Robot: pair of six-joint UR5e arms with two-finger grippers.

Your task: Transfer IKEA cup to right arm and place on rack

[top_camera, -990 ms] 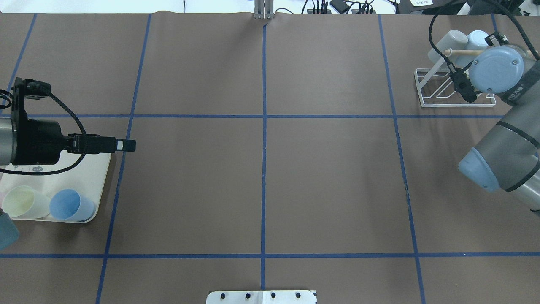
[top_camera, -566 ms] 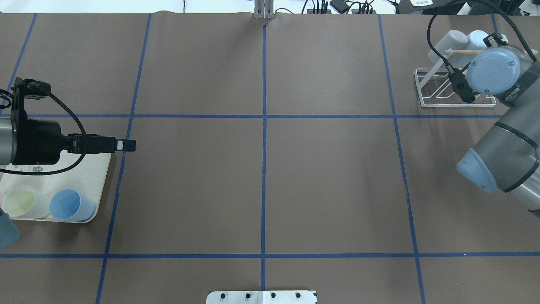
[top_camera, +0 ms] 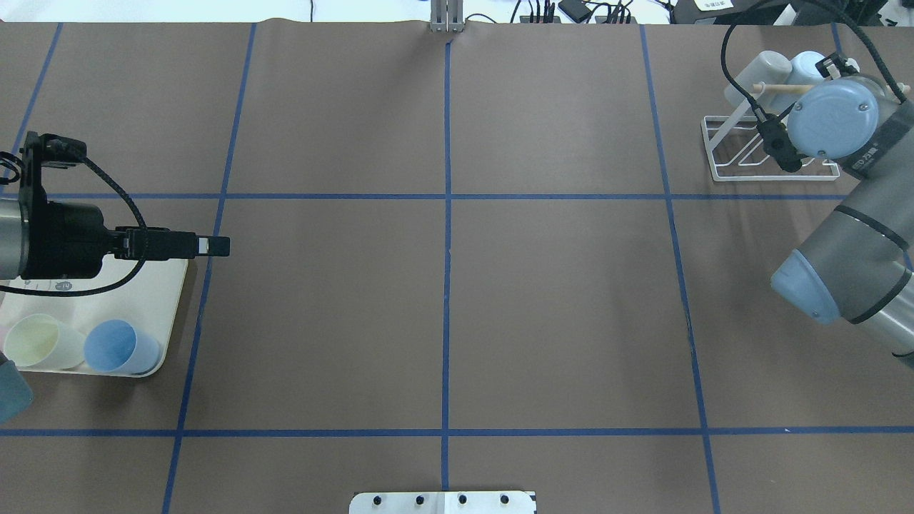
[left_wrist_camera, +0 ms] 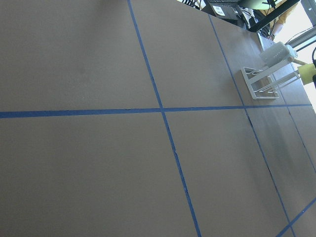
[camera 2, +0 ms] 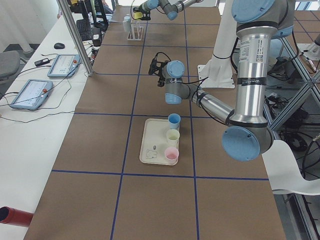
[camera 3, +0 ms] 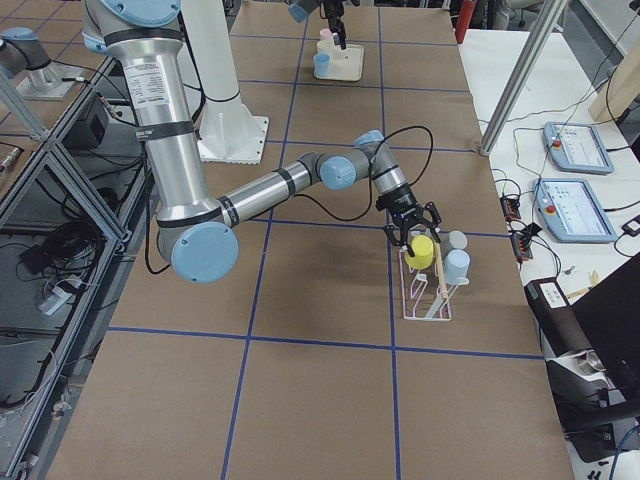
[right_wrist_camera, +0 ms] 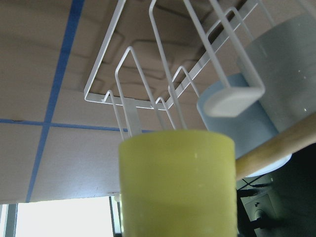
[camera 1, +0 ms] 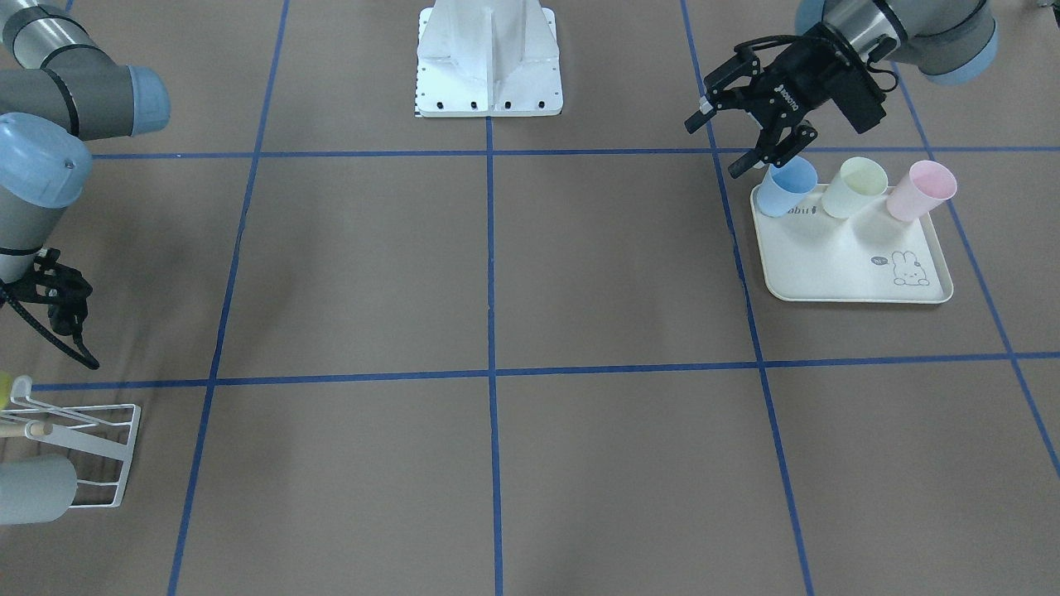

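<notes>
The white wire rack (top_camera: pixel 742 153) stands at the far right of the table. A bright yellow cup (camera 3: pixel 420 247) hangs on one of its prongs, filling the bottom of the right wrist view (right_wrist_camera: pixel 177 182). My right gripper (camera 3: pixel 415 228) is still around that cup, letting it go with its jaws spread, open. My left gripper (camera 1: pixel 712 151) is open and empty, in the air above the corner of the cream tray (camera 1: pixel 828 265), next to a blue cup (camera 1: pixel 787 186). A pale yellow cup (camera 1: pixel 857 186) and a pink cup (camera 1: pixel 919 190) stand on the tray beside it.
A grey cup (top_camera: pixel 757 71) and a light blue cup (top_camera: pixel 807 64) hang on the rack by its wooden dowel (right_wrist_camera: pixel 276 143). The white robot base (camera 1: pixel 489 58) sits mid-table at my edge. Blue tape lines cross the brown table cover.
My right arm's wrist and elbow have shifted slightly to the left at the rack. My left arm has not moved.
</notes>
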